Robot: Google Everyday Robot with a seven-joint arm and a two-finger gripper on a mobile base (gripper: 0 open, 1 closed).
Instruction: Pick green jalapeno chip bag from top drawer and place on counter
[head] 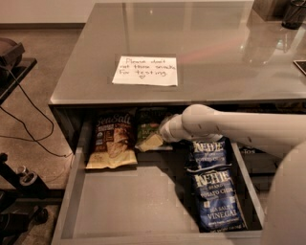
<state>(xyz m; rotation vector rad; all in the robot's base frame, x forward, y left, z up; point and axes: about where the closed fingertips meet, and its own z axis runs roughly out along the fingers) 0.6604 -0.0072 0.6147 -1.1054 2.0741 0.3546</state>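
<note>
The top drawer stands pulled open below the counter. The green jalapeno chip bag lies at the drawer's back, between the tan Sea Salt bag and the blue Kettle bags. My white arm reaches in from the right, and the gripper is at the green bag's right edge, right against it. The gripper's end is in view, but I cannot tell whether it touches the bag.
Two blue Kettle bags lie along the drawer's right side. A white handwritten note lies on the counter. A dark cup stands at the counter's far right. Cables and a stand are on the floor at left.
</note>
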